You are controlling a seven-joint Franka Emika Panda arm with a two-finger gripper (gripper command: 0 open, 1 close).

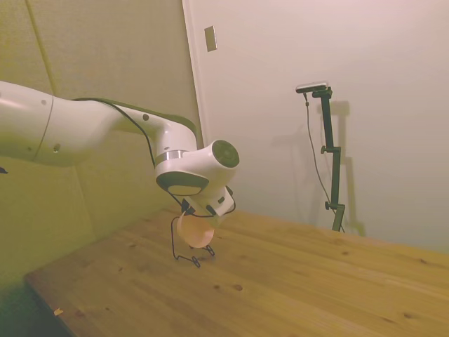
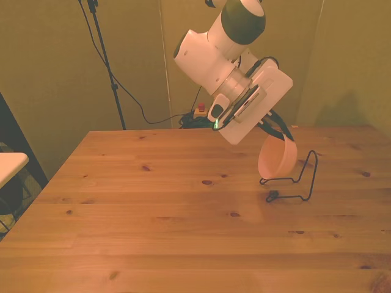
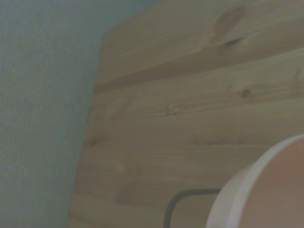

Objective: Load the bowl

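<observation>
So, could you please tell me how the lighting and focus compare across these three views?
Side view: dim, yellowish, and the bowl is small but readable. Front view: warm orange cast, wire rack sharp. Wrist view: soft and blurred, with the bowl's rim, part of the wire rack and the table showing.

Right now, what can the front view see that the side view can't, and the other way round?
Only the front view shows a small green light on the wrist and cables behind the table. Only the side view shows a pale wall plate. Both show the pink bowl on its edge at the black wire rack, under the gripper, on the wooden table.
</observation>
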